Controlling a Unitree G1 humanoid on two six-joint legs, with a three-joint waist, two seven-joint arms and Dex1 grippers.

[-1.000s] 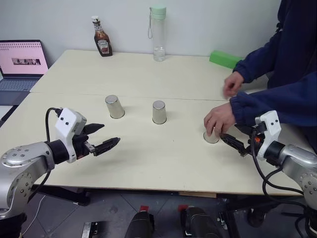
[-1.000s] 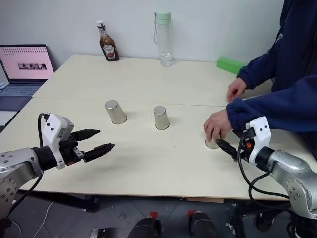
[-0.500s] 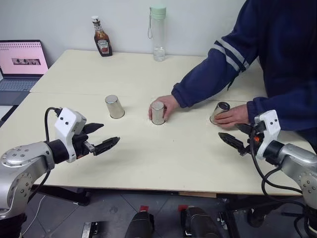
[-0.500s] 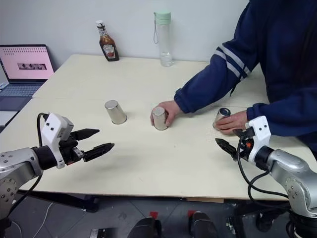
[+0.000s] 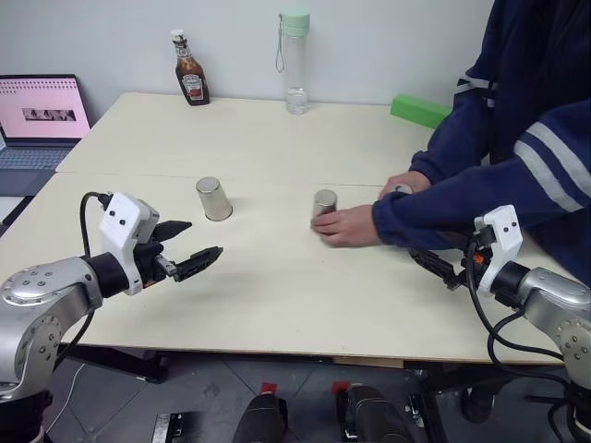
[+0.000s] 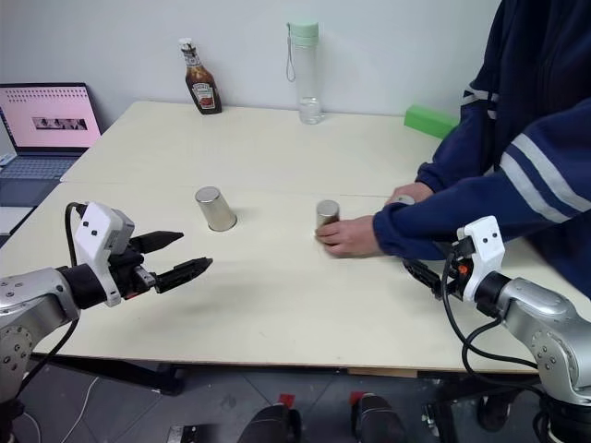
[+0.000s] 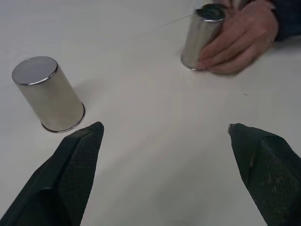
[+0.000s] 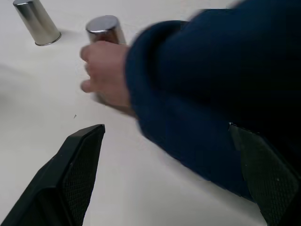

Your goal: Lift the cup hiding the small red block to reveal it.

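Three upturned steel cups stand on the pale table (image 5: pixel 268 305). The left cup (image 5: pixel 213 198) stands alone. A person's hand (image 5: pixel 349 225) grips the middle cup (image 5: pixel 323 203), and the other hand (image 5: pixel 406 182) covers most of the third cup (image 5: pixel 398 189). The small red block is hidden. My left gripper (image 5: pixel 203 238) hovers open and empty in front of the left cup (image 7: pixel 47 96). Near the table's right front, my right gripper (image 5: pixel 434 263) is open and empty, just under the person's dark blue sleeve (image 8: pixel 211 94).
A ketchup bottle (image 5: pixel 189 81) and a clear water bottle (image 5: pixel 295 63) stand at the table's back edge. A long green block (image 5: pixel 420 109) lies at the back right. An open laptop (image 5: pixel 42 115) sits to the far left. The person's arms cross the right half.
The person's hands have slid the middle cup to the right and the right cup back and leftward, with the arms now crossed. Both my grippers stay in place.
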